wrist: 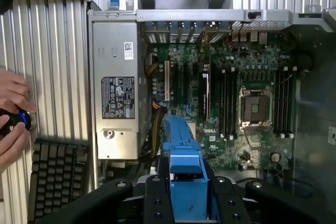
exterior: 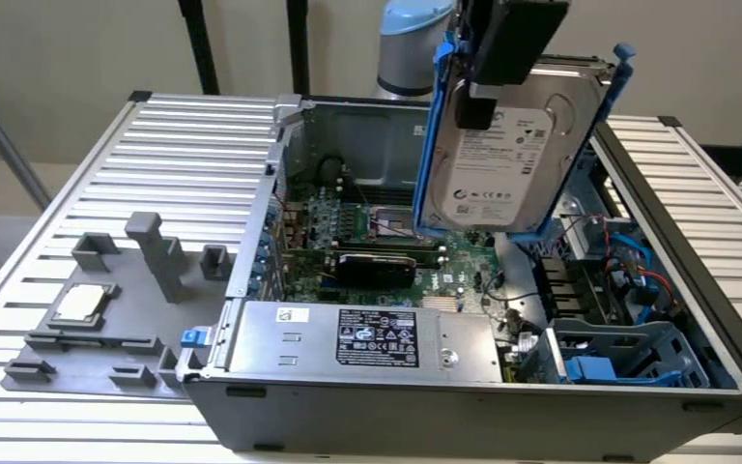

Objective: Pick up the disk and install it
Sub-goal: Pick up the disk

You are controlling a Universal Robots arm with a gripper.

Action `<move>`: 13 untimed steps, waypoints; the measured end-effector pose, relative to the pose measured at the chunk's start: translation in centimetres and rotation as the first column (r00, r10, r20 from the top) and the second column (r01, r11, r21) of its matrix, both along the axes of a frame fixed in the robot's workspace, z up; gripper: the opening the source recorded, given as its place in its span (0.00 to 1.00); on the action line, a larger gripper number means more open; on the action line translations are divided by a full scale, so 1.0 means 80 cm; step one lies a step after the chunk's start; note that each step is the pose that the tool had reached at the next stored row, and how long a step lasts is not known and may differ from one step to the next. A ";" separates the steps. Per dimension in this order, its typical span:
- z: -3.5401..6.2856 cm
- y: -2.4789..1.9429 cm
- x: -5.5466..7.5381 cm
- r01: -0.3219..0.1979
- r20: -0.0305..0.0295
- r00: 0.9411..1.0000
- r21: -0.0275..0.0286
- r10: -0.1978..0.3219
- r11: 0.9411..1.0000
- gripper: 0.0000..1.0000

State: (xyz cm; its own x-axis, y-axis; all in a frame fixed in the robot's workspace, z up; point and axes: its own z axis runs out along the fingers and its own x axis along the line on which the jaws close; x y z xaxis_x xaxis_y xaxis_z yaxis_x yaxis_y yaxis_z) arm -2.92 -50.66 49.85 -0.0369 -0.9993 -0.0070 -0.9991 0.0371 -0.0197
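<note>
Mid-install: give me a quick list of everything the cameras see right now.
disk: one, silver with blue rails, held on edge above the computer case.
computer case: one, grey, open, on the table.
power supply: one, grey, inside the case.
motherboard: one, green, case floor.
drive cage: one, blue, case corner at the exterior view's right.
chip: one, silver, on the grey fixture plate.
keyboard: one, black, beside the case.
person's hands: two, by the keyboard.
gripper: one, black, shut on the disk.
</note>
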 end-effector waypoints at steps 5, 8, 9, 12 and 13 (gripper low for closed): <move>0.000 -0.0149 0.021 0.000 0.000 1.000 0.000 0.000 1.000 0.00; 0.000 -0.0255 0.031 0.000 0.000 1.000 0.000 0.000 1.000 0.00; 0.000 -0.0291 0.034 0.000 0.000 1.000 0.000 0.000 1.000 0.00; 0.000 -0.0399 0.043 0.000 0.000 1.000 0.000 0.000 1.000 0.00; 0.000 -0.0436 0.047 0.000 0.000 1.000 0.000 0.000 1.000 0.00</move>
State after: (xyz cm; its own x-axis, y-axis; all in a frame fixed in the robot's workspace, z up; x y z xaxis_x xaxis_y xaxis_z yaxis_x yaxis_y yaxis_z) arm 0.83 -54.15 49.85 -0.0369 -0.9993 -0.0070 -0.9991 0.0370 -0.0196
